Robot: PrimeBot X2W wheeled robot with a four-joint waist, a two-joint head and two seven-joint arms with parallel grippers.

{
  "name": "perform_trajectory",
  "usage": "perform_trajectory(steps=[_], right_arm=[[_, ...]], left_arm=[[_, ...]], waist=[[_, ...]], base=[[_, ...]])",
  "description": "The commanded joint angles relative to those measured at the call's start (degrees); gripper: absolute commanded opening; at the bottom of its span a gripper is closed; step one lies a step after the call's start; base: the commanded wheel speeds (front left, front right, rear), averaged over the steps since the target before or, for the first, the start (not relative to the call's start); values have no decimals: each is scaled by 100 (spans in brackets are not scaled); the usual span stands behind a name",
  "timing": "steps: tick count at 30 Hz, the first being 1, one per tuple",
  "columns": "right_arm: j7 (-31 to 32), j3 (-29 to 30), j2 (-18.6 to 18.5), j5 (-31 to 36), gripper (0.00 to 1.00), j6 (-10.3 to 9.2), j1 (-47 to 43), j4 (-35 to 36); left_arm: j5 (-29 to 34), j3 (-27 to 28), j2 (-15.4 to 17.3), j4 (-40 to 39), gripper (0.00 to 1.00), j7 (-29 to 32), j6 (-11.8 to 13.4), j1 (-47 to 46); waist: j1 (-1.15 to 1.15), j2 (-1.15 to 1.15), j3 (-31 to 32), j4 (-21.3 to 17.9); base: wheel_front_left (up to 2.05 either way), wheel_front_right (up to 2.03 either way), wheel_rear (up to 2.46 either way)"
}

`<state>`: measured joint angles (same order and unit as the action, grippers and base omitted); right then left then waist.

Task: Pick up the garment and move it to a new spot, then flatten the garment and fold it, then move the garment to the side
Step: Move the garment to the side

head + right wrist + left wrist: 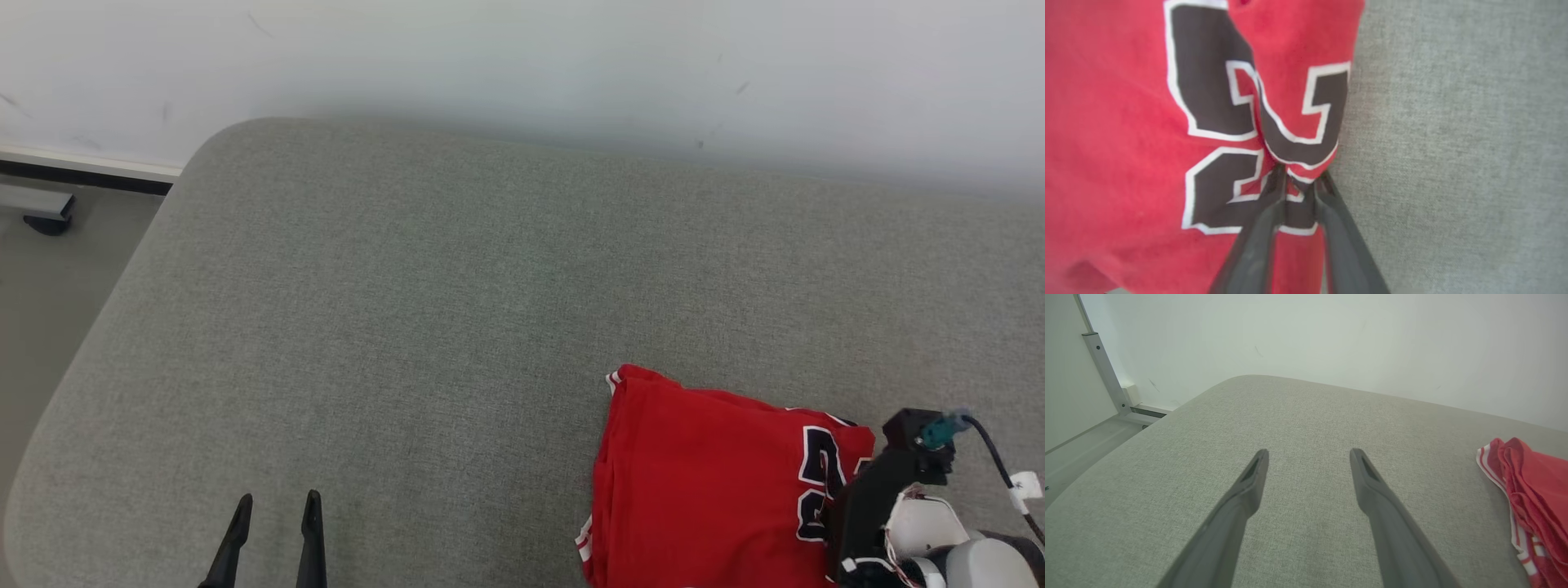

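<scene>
Now, over on the right side, the right gripper (1300, 179) is down at the edge of the garment (702, 482), its two dark fingers drawn close together and pinching a puckered fold of red cloth between them, right at the black numerals. In the head view that arm comes in from the lower right corner, pale forearm low and the dark wrist block angled up and left over the garment's right-hand edge, a teal plug (939, 430) and black cable on top. The left gripper (277, 500) sits at the lower left, fingers spread wide and pointing away from the robot, hovering over bare grey cushion (408, 286) well apart from the cloth, holding nothing. The garment itself is a red jersey folded into a flat, layered bundle, lying on the cushion's near right part. It has big black numerals outlined in white near its right side and red-and-white striped trim showing at the left corners. Its far edge runs across the head view, slanting a touch nearer the robot toward the right, and its left edge runs almost straight back toward the robot. The near end runs off the bottom of the picture, so I cannot tell its long axis.
</scene>
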<state>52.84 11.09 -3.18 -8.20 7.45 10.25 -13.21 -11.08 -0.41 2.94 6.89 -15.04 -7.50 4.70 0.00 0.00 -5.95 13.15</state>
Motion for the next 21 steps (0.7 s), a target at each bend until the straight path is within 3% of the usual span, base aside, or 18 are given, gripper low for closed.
perform_trajectory(steps=[1, 8, 21], right_arm=[[-22, -54, 47, 116, 0, 2, 6, -72], [-54, -360, -144, 444, 0, 1, 753, 139], [639, -762, -861, 441, 0, 1, 2379, 115]], left_arm=[[-51, 23, -9, -18, 100, -16, 6, -13], [-99, 4, -10, -154, 100, -16, 6, -52], [-273, -184, -8, -484, 100, -16, 15, -186]], waist=[[0, 0, 15, -33], [0, 0, 16, -360], [0, 0, -116, -1308]], base=[[0, 0, 0], [0, 0, 0], [0, 0, 0]])
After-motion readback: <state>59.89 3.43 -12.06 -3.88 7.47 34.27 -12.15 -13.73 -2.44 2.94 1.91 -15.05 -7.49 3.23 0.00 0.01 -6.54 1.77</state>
